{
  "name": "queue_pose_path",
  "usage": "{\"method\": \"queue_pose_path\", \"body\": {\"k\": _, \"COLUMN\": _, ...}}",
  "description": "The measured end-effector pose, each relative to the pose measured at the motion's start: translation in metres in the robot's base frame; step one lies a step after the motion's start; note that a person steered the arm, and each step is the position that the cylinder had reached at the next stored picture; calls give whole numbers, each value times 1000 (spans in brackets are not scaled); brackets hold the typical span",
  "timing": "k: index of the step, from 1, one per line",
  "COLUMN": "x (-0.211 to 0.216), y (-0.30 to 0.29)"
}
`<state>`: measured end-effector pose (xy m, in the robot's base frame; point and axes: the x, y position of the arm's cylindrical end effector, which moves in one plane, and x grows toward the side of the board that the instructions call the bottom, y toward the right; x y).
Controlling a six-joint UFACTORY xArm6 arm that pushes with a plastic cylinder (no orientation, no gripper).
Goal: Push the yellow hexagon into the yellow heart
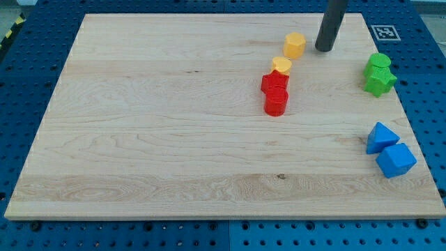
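Yellow hexagon [295, 44] sits just left of my tip [324, 49]; no jaws here. Push down-left, centred, toward the yellow heart [281, 65], avoiding glancing contact.

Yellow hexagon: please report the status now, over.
My tip down on board, just right of yellow hexagon, small gap. Yellow heart below-left of hexagon, apart, touching red blocks. Path between them open.

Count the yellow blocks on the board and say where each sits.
2. The yellow hexagon lies near the view's top, just left of my tip. The yellow heart lies below-left of it, touching the red blocks. None seem hidden.
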<state>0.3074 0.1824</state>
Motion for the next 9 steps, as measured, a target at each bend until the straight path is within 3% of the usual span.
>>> {"method": "queue_pose_path", "body": {"k": 3, "x": -36, "y": -44}}
{"method": "queue_pose_path", "body": {"k": 4, "x": -36, "y": -72}}
{"method": "queue_pose_path", "body": {"k": 9, "x": -9, "y": -82}}
